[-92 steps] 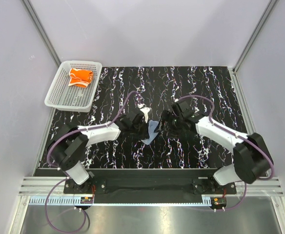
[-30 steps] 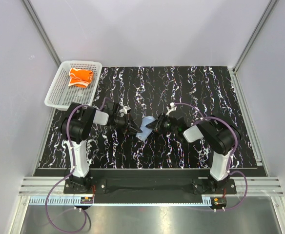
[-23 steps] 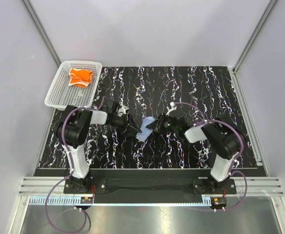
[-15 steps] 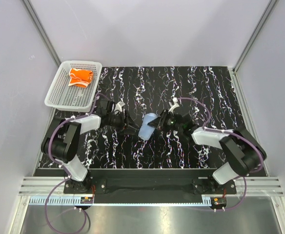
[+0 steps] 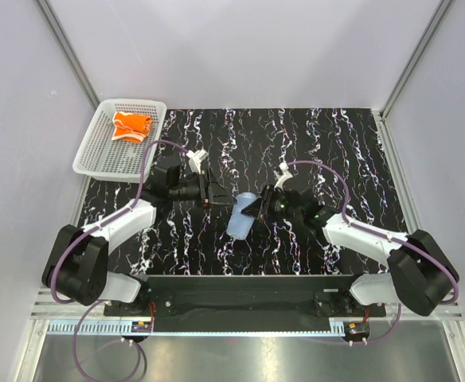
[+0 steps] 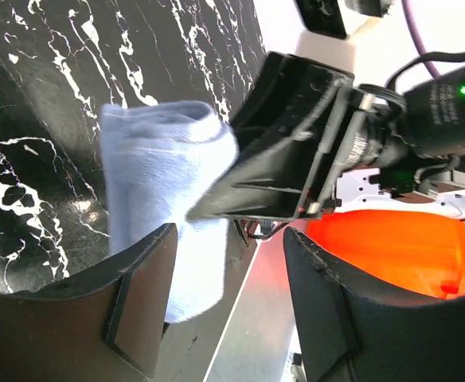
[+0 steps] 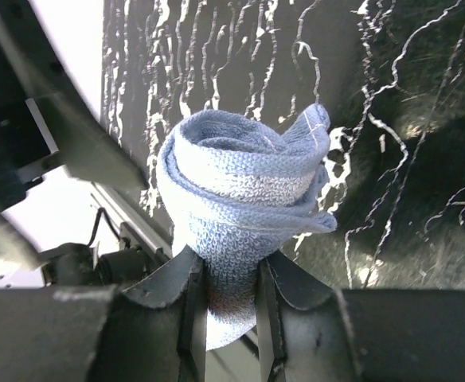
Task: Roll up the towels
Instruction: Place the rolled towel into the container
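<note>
The right gripper pinches the rolled blue towel; squeeze firmly so the coil holds. The left gripper, jaws spread, sits at the towel's 9 o'clock, seemingly clear of it. The orange towel lies in the basket at 10 o'clock.

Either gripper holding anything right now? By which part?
Right gripper pinches the rolled light blue towel near one end of the roll. Left gripper is open, holding nothing.

From above the near edge I see the whole worktop; both wrist cameras face the blue towel closely, from opposite sides.
</note>
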Action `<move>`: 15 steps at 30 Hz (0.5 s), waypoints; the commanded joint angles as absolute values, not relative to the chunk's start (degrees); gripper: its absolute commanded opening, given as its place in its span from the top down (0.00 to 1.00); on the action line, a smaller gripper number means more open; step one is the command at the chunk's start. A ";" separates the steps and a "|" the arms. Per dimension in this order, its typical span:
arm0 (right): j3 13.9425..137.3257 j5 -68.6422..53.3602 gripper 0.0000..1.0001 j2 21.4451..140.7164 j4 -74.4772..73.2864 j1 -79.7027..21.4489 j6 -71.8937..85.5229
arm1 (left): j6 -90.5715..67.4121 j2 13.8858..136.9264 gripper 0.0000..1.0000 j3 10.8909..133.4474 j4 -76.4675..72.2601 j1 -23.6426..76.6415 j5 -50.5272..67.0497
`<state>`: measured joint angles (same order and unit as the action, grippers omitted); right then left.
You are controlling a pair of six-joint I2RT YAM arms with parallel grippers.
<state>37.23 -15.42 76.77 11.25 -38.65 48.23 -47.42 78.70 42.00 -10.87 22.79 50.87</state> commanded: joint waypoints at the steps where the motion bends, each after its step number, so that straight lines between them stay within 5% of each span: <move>1: 40.34 -13.71 0.83 72.34 10.90 -39.55 48.77 | -45.97 78.75 0.39 42.89 -11.95 22.76 51.86; 15: 39.03 -21.26 0.83 65.74 23.53 -39.64 56.15 | -48.33 77.43 0.39 38.24 -19.83 26.54 52.91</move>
<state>37.69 -16.78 67.77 11.03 -39.00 51.88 -47.75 78.59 38.59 -13.41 24.62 51.09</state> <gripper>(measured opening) 0.296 0.603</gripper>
